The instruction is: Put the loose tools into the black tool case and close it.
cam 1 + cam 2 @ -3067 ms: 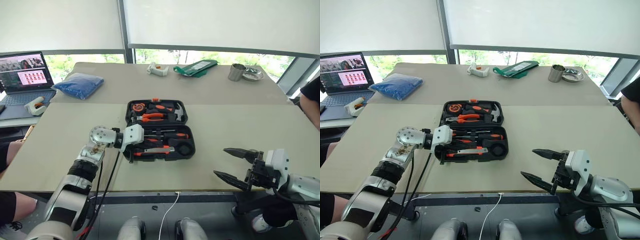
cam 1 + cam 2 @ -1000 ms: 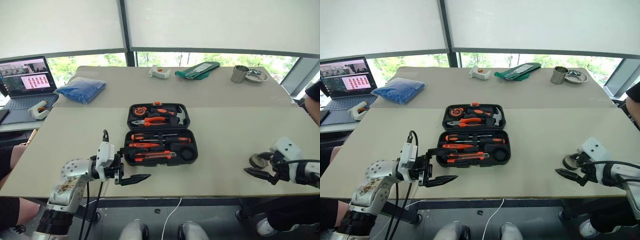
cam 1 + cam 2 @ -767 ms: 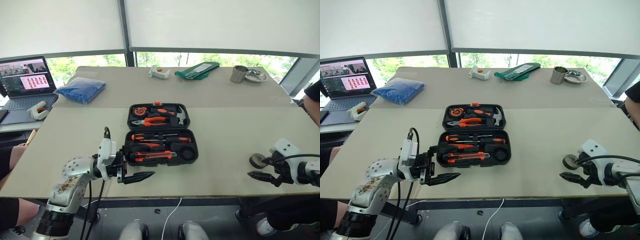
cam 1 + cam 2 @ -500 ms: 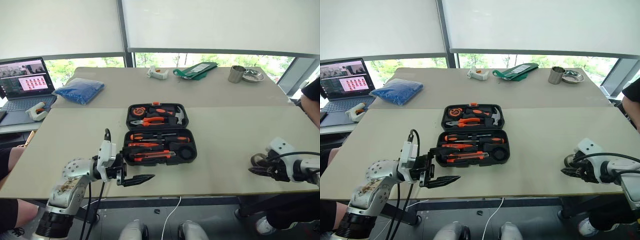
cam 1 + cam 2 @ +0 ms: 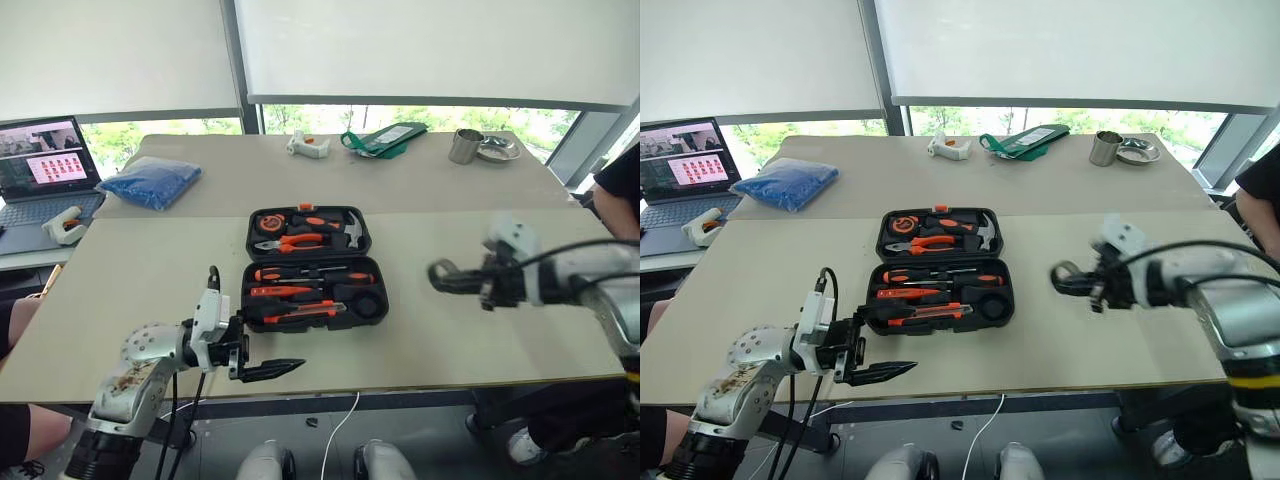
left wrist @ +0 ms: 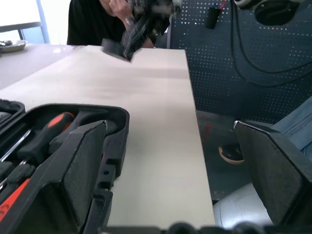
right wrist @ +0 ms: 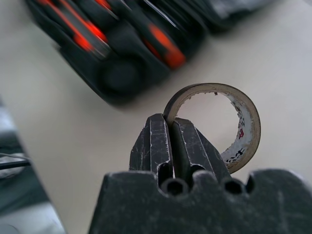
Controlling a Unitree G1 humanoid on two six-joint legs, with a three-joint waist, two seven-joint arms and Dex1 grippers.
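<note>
Two ribbed right end effector (image 7: 169, 127) fingers pinch a thin dark tape roll (image 7: 229, 122) ring.

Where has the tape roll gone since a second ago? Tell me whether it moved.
Yes. The tape roll, pinched by the right gripper, has left the table's near right edge and now hangs raised, closer to the open black tool case.

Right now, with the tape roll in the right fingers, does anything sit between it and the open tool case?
Nothing visible does. The right gripper pinches the tape roll above bare table, to the right of the open black tool case, with only tabletop between them.
</note>
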